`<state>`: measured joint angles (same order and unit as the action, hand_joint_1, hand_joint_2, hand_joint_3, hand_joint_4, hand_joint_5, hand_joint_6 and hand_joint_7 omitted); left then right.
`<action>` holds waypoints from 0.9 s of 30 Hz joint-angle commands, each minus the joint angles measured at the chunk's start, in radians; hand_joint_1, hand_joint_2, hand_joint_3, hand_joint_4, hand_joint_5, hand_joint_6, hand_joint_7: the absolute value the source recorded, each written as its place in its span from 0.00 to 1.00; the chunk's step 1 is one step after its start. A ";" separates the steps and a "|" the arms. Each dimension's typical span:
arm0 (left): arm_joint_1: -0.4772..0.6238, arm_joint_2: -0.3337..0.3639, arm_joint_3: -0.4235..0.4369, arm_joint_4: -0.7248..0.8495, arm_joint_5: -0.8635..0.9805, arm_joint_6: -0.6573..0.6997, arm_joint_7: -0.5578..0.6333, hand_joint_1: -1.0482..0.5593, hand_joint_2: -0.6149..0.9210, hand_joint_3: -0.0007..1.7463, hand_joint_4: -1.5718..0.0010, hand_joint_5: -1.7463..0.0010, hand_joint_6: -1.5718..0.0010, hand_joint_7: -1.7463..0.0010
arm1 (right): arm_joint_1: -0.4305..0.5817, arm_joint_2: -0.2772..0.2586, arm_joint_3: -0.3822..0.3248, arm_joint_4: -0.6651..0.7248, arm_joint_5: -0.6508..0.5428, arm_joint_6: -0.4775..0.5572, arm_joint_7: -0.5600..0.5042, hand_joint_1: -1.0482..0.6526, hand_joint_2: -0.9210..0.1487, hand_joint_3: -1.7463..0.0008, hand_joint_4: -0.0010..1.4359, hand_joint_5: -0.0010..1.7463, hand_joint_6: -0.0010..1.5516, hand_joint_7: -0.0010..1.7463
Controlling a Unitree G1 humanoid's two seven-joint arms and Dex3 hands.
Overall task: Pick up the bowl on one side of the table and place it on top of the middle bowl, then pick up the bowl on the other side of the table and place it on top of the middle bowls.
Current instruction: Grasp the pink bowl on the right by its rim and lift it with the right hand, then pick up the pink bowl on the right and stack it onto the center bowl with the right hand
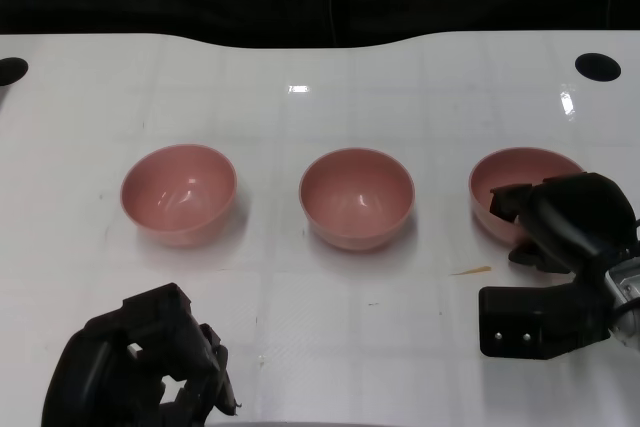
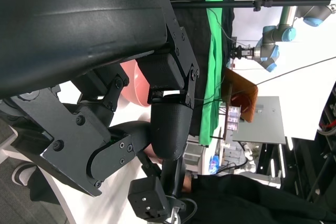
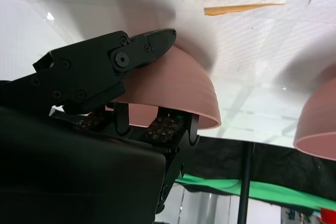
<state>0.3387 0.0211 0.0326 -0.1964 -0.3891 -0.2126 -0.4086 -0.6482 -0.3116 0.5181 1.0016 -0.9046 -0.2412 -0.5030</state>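
Observation:
Three pink bowls stand in a row on the white table (image 1: 320,327): the left bowl (image 1: 180,192), the middle bowl (image 1: 356,197) and the right bowl (image 1: 520,182). My right hand (image 1: 565,222) is at the right bowl's near rim and covers part of it. In the right wrist view one finger (image 3: 149,43) lies on the outer wall of the right bowl (image 3: 178,87) and the padded fingers (image 3: 163,127) reach inside its rim, closing on it. The middle bowl (image 3: 317,124) shows beside it. My left hand (image 1: 150,367) hovers at the front left, holding nothing, fingers loosely bent.
Black round holes sit in the table's far corners (image 1: 598,67) (image 1: 8,70). A thin orange streak (image 1: 470,270) marks the table in front of the right bowl. The left wrist view shows a green backdrop (image 2: 212,66) and a lab arm (image 2: 273,40) beyond the table.

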 commanded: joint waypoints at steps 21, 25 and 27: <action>0.003 0.008 0.001 0.024 -0.004 -0.037 -0.030 0.54 0.72 0.63 0.37 0.12 0.39 0.22 | 0.079 -0.067 -0.103 -0.448 0.104 -0.116 -0.081 0.49 0.40 0.31 0.66 1.00 0.48 1.00; -0.001 0.006 0.001 0.032 -0.002 -0.046 -0.033 0.55 0.71 0.64 0.37 0.12 0.39 0.22 | 0.096 -0.065 -0.111 -0.555 0.125 -0.105 0.025 0.49 0.42 0.31 0.65 1.00 0.48 0.99; -0.003 0.006 0.001 0.035 -0.003 -0.048 -0.034 0.55 0.71 0.65 0.37 0.12 0.39 0.22 | 0.096 -0.059 -0.110 -0.595 0.140 -0.111 0.080 0.50 0.43 0.31 0.65 1.00 0.47 0.99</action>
<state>0.3372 0.0197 0.0280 -0.1720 -0.3909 -0.2443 -0.4336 -0.5590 -0.3581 0.4254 0.4358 -0.7848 -0.3493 -0.4509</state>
